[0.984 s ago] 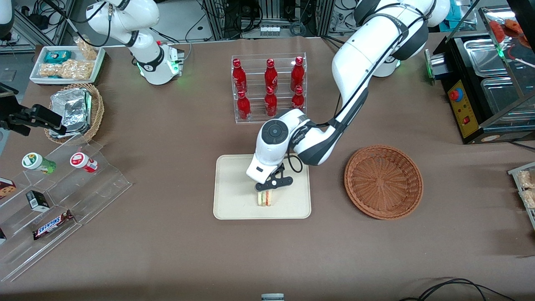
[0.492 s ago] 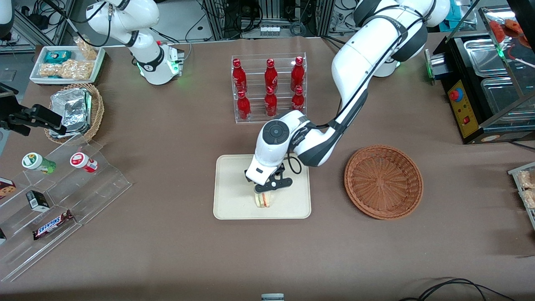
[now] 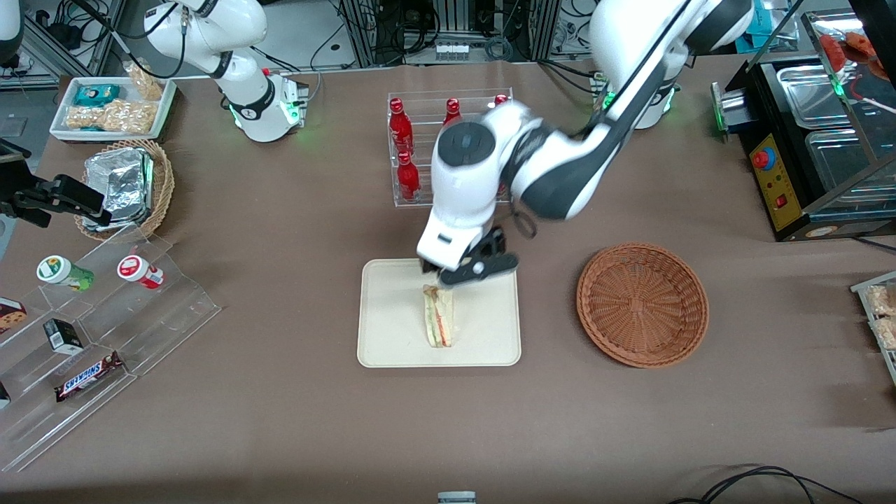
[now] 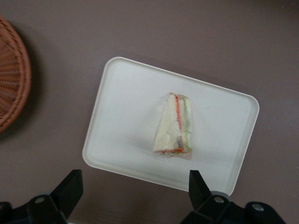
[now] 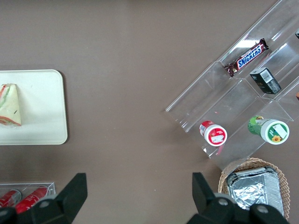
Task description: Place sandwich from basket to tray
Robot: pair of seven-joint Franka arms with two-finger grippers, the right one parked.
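Sandwich: the sandwich (image 3: pixel 439 316) lies flat on the tray (image 3: pixel 392 336), a little below the middle of the front view, its wide end toward the gripper and its narrow point toward the front camera, the red and green layers showing. In the left wrist view the sandwich (image 4: pixel 174 125) sits near the middle of the tray (image 4: pixel 121 116), free of any contact.

Gripper: the gripper (image 3: pixel 448 274) hangs above the tray's farther edge, over the sandwich's wide end and lifted clear of it. Its fingers (image 4: pixel 69 189) are spread wide and hold nothing; in the left wrist view the sandwich shows in the gap between the two fingertips, well apart from both.

Tray: cream, rectangular, resting on the brown table (image 3: pixel 280 392) in the centre of the front view, nearer to the front camera than the bottle rack (image 3: pixel 420 150).

Basket: the reddish-brown basket (image 3: pixel 642 304) sits beside the tray, right of centre in the front view, toward the working arm's end of the table. It holds nothing. An arc of the basket's (image 4: pixel 11 88) rim shows in the left wrist view.

Elsewhere: a clear stepped stand (image 3: pixel 105 336) with snacks sits at the lower left of the front view, and a tan wicker basket (image 3: pixel 133 185) of foil packs above it.
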